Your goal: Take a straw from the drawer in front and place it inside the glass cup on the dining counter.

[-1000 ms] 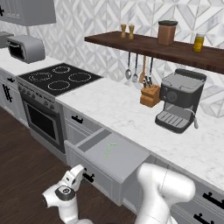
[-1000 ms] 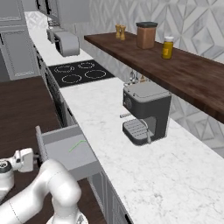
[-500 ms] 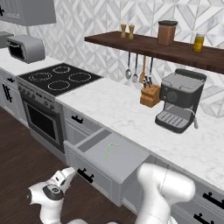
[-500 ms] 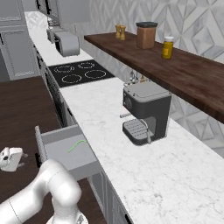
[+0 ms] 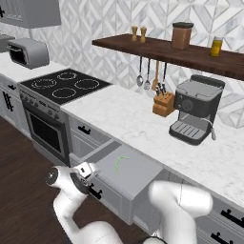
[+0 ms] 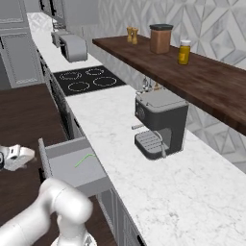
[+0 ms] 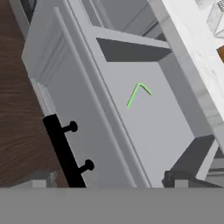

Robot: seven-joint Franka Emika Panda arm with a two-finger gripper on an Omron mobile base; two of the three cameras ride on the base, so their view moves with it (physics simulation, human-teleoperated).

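The drawer (image 5: 125,174) is pulled out from under the marble desk (image 5: 143,119), low in the middle of the left base view. The straw (image 5: 120,163), thin & green w/ a bend in it, lies flat on the drawer floor, near the middle. In the hand view the straw (image 7: 138,93) sits center frame, and the drawer's black bar handle (image 7: 65,148) is at lower left on the front panel.

The end effector (image 5: 86,170) is in the lower left of the left base view, just beside the drawer front, outside the drawer and not touching the straw. Its two fingers stand apart w/ nothing between them. In the right base view it (image 6: 20,154) is at the left edge, over the dark wood floor (image 6: 24,115).

Coffee machine (image 5: 196,110) stands on the desk at right, knife block (image 5: 163,104) near it, stove (image 5: 64,86) at left.
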